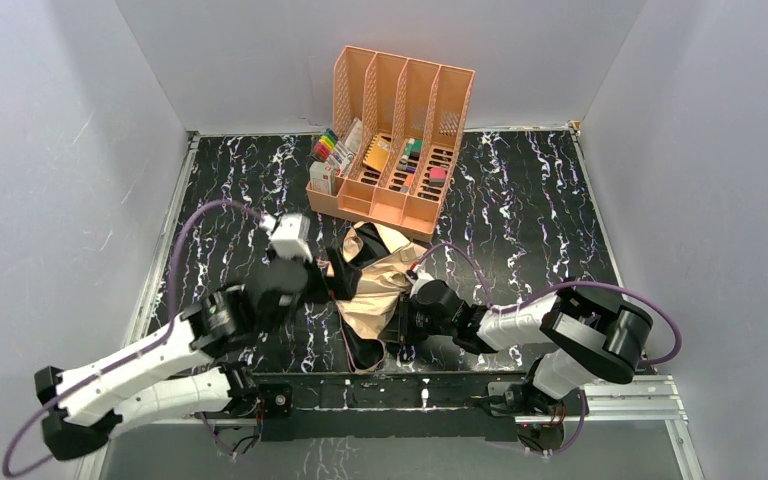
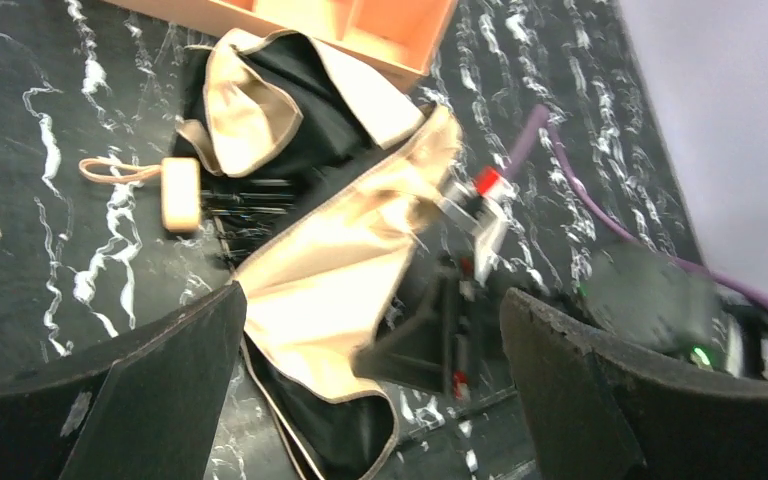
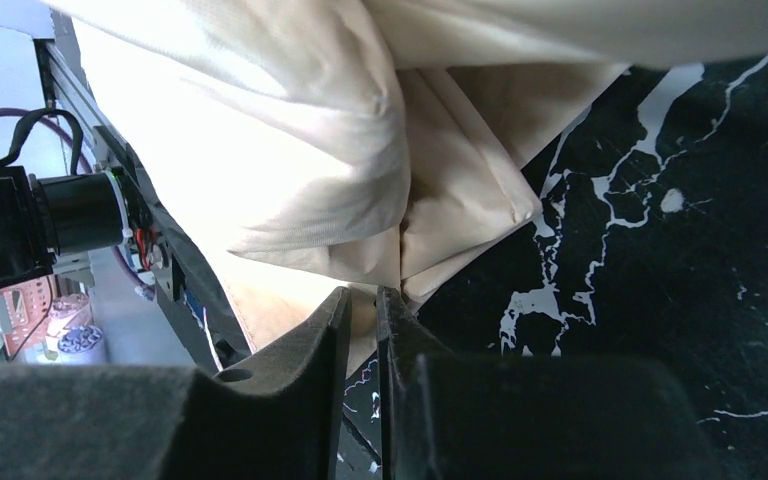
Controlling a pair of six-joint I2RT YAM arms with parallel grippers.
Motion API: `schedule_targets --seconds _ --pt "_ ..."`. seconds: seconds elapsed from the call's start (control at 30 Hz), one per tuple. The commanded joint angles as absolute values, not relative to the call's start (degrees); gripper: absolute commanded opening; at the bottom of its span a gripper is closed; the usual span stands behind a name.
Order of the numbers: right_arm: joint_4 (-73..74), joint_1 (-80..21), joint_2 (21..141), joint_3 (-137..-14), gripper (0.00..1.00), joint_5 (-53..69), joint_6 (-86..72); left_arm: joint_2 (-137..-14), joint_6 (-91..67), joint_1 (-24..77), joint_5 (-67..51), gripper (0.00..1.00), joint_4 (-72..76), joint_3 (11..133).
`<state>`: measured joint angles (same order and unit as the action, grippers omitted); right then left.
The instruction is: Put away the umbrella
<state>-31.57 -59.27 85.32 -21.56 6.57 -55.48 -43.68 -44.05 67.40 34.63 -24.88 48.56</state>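
The tan and black cloth folding umbrella (image 1: 375, 285) lies floppy and crumpled on the black marble worktop (image 1: 520, 220), not rolled up. Its cloth is spread in loose folds, mostly tan side up. Thin black ribs (image 2: 250, 200) show. Its short cream handle (image 2: 180, 193), with a loop strap (image 2: 115, 170), sticks out at one side.

TEXT LEGIBLE: none | umbrella (image 2: 330, 270): no readable print | file organizer (image 1: 457, 95) contents: markings too small to read

walls (image 1: 50, 150): plain pale panels | tabletop (image 1: 530, 210): black marble, white veins | light: even
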Motion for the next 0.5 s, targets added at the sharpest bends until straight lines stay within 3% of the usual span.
schedule_targets --seconds 0.0,0.17,0.47 --pt "-26.01 -59.41 85.71 -20.67 0.25 4.13 -52.83 -53.95 -33.53 47.12 9.37 0.97 -19.27 52.20" --pt "-25.43 -59.41 84.85 -20.53 0.25 3.38 -52.88 -68.47 -25.83 37.21 -10.07 0.90 -11.81 58.66" --pt "-26.01 -59.41 84.81 -19.86 0.24 2.98 -54.08 -91.25 -12.83 36.29 -24.54 0.73 -17.26 78.48"
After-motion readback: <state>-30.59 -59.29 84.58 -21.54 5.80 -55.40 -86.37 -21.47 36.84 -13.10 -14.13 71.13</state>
